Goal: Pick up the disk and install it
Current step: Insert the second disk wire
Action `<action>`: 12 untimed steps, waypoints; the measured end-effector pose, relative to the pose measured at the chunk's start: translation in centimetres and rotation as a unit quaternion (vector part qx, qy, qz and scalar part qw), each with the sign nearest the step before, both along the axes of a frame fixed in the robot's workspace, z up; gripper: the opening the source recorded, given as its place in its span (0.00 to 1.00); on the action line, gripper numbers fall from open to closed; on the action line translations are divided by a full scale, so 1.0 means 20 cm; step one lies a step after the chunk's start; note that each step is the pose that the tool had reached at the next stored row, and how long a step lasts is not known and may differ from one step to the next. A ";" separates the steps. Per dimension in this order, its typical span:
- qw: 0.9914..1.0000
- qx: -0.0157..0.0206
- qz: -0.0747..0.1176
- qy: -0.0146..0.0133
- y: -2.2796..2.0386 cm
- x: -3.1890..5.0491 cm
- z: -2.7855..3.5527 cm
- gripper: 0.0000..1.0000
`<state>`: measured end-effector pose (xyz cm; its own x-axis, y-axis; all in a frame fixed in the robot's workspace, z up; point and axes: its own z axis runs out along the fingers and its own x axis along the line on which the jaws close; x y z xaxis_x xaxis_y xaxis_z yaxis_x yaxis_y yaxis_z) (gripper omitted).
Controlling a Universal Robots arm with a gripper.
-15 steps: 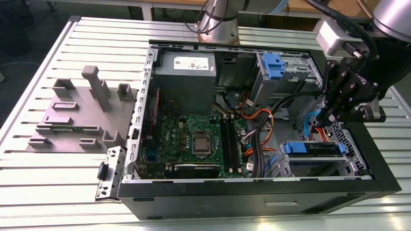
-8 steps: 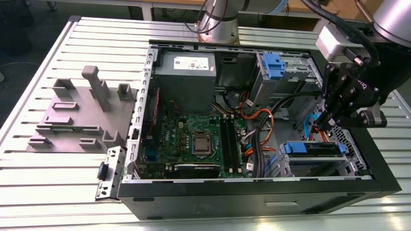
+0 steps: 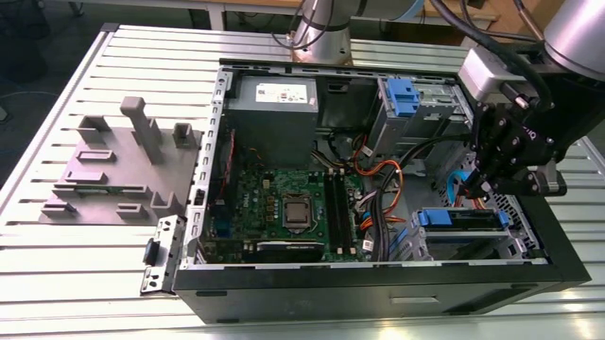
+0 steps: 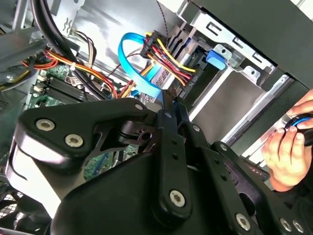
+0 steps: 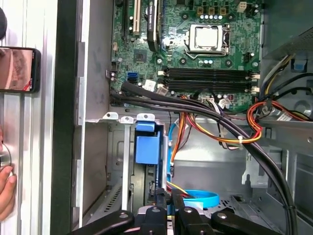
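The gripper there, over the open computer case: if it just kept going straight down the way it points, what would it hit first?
Probably the blue cable looping just beyond the gripper fingertips, with the case floor behind it; depth is hard to judge.

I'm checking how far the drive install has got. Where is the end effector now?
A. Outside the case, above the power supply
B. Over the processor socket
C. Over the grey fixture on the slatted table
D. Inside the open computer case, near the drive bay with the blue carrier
D: in the exterior view the end effector hangs inside the open case, just above the drive bay with the blue carrier.
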<state>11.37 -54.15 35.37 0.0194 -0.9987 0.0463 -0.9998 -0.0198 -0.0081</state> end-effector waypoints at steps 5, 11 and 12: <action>1.000 0.003 0.004 -0.003 -0.030 -0.002 -0.019 0.16; 1.000 0.009 0.008 -0.005 -0.061 -0.017 -0.042 0.16; 1.000 0.010 0.008 -0.006 -0.066 -0.022 -0.044 0.16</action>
